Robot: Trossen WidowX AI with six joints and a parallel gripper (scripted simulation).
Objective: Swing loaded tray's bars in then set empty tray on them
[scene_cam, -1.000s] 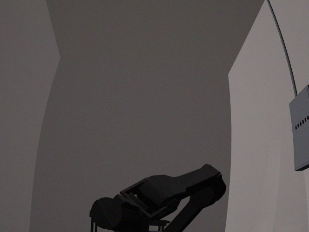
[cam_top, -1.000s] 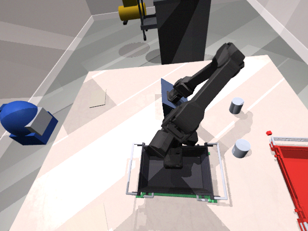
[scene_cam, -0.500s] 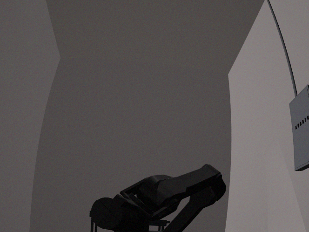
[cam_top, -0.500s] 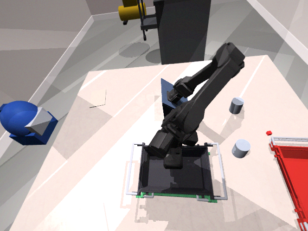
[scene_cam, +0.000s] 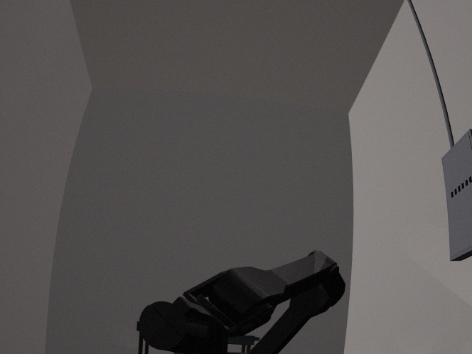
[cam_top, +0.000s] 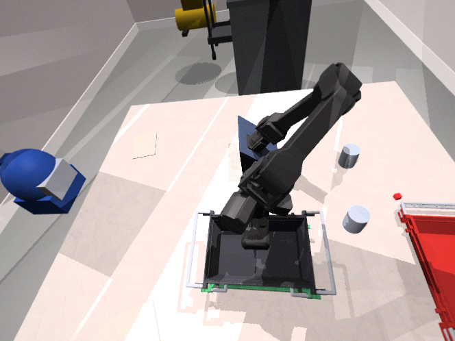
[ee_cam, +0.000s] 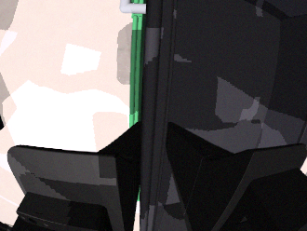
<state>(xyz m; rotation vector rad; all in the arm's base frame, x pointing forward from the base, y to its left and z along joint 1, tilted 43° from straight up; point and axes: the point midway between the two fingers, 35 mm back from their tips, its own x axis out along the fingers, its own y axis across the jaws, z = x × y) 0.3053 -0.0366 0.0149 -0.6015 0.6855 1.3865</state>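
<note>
Arm (cam_top: 294, 146) reaches from its base near the counter's far edge, upper link rising toward the far right, forearm folding back down toward the near edge. Wrist pitched steeply downward over the far wall of the black tray (cam_top: 260, 253). In the exterior view only the dark arm (scene_cam: 244, 301) shows low in the frame; trays hidden there.

Tool (cam_top: 255, 235) hangs just inside the black tray's far wall. In the wrist view its two fingers stand one on either side of a thin black upright wall (ee_cam: 154, 86), pinching that wall between them: tool is pinched onto the black tray's rim wall.

Black tray: dark, open-topped, empty inside as far as can be seen, sitting roughly mid-counter toward the near edge. Directly beneath it a green tray (cam_top: 257, 287) shows only as a thin strip along the near side and a fleck at the far right corner; its load is hidden. In the wrist view the green edge (ee_cam: 138, 55) runs just beside the black wall.

Pale grey wire bars (cam_top: 329, 253) stand out beyond the black tray's left and right sides. Which tray they belong to is not clear.

Whether the black tray rests on anything or hangs in the tool's pinch, cannot tell.

Elsewhere on the counter: two grey cylinders (cam_top: 355, 219) toward the right edge, a red tray (cam_top: 433, 249) at the right edge.
</note>
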